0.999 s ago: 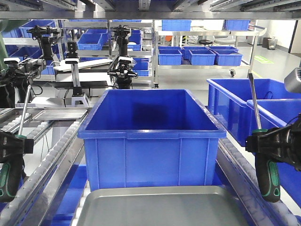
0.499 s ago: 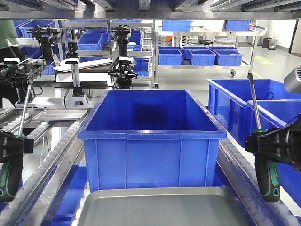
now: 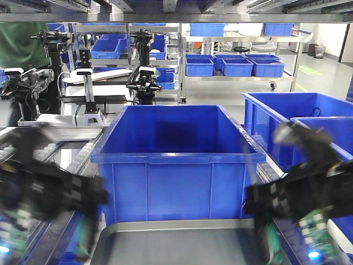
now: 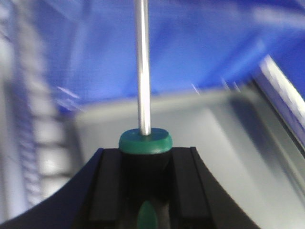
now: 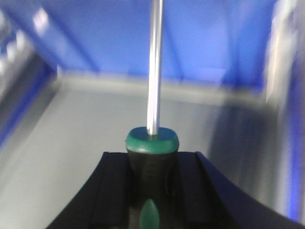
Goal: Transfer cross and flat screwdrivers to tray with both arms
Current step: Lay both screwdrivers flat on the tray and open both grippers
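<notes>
My left gripper [image 4: 145, 152] is shut on a screwdriver with a black and green handle [image 4: 144, 143]; its steel shaft [image 4: 142, 67] points away over the grey metal tray [image 4: 200, 129]. My right gripper [image 5: 152, 155] is shut on a like screwdriver [image 5: 152, 140], with its shaft [image 5: 154, 62] over the tray [image 5: 81, 138]. In the front view both arms are motion-blurred: the left [image 3: 60, 193] is at the tray's left edge and the right [image 3: 287, 204] at its right edge. The tray [image 3: 182, 243] lies at the bottom centre. The tips are out of view, so I cannot tell cross from flat.
A large blue bin [image 3: 176, 165] stands right behind the tray. More blue bins [image 3: 292, 121] are at the right. Roller conveyor rails [image 3: 71, 165] run along both sides. Other robot arms [image 3: 140, 77] and shelving stand at the back.
Both arms have swung fast inward and down from the outer sides toward the tray. The screwdrivers, held upright before, now point forward over the tray. Both grips are unchanged.
</notes>
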Available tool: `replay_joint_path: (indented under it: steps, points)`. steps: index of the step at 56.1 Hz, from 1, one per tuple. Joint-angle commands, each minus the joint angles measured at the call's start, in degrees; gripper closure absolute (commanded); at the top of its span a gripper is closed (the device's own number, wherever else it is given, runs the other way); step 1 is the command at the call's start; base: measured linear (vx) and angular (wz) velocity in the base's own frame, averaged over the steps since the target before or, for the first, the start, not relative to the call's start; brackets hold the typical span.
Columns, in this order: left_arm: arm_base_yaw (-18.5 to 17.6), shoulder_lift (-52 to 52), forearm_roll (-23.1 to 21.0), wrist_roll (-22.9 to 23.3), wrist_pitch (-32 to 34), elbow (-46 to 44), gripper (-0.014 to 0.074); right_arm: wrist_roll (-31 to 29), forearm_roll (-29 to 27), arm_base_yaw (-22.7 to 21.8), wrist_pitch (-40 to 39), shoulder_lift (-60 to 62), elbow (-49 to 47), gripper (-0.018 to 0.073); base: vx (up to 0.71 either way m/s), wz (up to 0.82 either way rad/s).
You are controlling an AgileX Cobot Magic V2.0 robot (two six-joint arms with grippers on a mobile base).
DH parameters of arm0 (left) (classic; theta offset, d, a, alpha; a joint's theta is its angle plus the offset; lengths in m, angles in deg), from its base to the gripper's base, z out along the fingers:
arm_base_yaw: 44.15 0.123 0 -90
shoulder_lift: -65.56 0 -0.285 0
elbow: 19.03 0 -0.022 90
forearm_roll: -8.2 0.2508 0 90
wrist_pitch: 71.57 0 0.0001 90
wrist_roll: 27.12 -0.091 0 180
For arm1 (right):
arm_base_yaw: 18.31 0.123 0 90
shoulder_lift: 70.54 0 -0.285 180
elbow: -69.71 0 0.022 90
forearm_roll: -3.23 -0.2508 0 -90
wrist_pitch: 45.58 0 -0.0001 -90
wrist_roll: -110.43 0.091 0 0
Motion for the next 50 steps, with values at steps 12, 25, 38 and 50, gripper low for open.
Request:
replay_joint_path:
  steps: [12, 25, 38, 50]
  points:
    - [-5.1, 8.0, -5.2, -0.1, 3.0, -2.0, 0.0592, -0.1, -3.1, 0.1, 0.9, -7.0, -1.5, 0.0561, 0.00, 0.00]
    - [-5.4, 12.3, -8.7, 0.1, 2.8, -2.0, 0.0528, -0.1, -3.0, 0.1, 2.9, -8.3, -1.5, 0.0496, 0.00, 0.00]
    - [-5.4, 13.7, -9.0, -0.1, 3.0, -2.0, 0.0356, -0.9, -2.6, 0.0, 2.6, -8.3, -1.5, 0.0265, 0.00, 0.00]
    - [-5.4, 13.7, -9.0, -0.6, 3.0, -2.0, 0.0189, -0.9, -3.2, 0.0, 3.6, -8.3, -1.5, -0.0015, 0.00, 0.00]
